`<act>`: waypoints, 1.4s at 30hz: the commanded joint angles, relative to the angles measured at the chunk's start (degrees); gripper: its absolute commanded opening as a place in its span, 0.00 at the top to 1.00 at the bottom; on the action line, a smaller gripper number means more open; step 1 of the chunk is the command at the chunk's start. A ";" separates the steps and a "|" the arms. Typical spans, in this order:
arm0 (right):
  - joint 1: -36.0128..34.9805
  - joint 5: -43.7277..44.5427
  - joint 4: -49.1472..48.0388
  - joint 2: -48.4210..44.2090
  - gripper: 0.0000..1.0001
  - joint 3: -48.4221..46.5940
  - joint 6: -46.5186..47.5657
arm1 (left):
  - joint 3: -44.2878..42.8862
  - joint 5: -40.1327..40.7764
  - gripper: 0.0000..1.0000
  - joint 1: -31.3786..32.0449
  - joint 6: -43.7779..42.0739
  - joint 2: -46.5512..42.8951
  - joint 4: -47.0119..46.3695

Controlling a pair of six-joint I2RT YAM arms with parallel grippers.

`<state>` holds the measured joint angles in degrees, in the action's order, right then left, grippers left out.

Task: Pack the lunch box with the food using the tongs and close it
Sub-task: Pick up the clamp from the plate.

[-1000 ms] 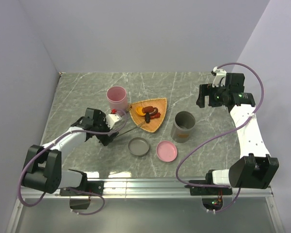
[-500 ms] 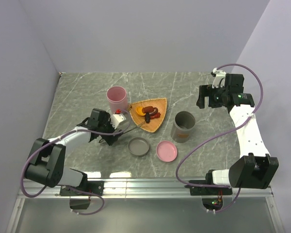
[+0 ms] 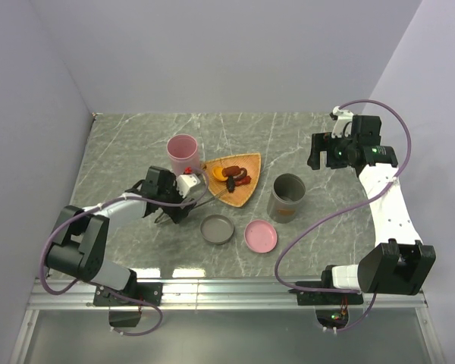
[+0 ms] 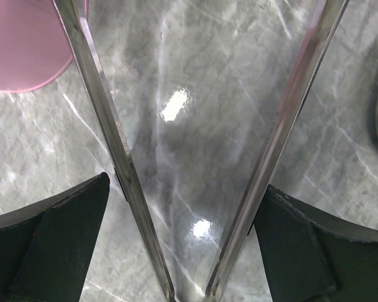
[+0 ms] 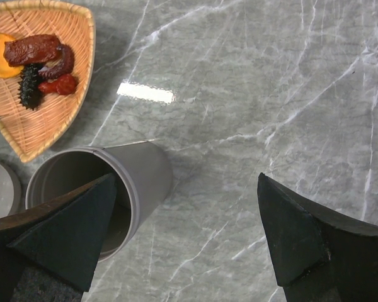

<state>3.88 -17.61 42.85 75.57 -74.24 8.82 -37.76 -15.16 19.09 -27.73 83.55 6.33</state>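
The left gripper [image 4: 189, 207], jaws wide, straddles the tongs [image 4: 123, 170] on the worktop [image 3: 136, 144]. The right gripper [image 5: 189, 245] hangs with jaws spread, holding nothing.

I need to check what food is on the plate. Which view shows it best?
The right wrist view: the food appears large and unobstructed on the plate. The top external view shows it only as small coloured bits. The left wrist view misses it.

Overhead view covers table [image 3: 121, 144]; right wrist high, left wrist close; both downward.
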 commanded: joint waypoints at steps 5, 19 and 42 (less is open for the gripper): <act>-0.36 0.12 -1.28 0.10 0.00 -0.64 -0.38 | -2.32 0.74 0.01 0.86 0.13 2.93 1.49; -0.36 0.29 -1.19 0.19 0.01 -0.65 0.06 | -6.09 0.48 0.23 2.00 -0.13 4.96 7.88; -0.36 -1.47 -1.37 -1.04 0.01 -0.38 -1.44 | -25.50 -4.09 0.35 2.97 9.62 -12.27 34.89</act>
<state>3.88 -18.17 42.87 76.01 -74.19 8.32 -58.17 -16.67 21.58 -21.04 71.88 36.27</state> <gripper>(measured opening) 0.993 0.648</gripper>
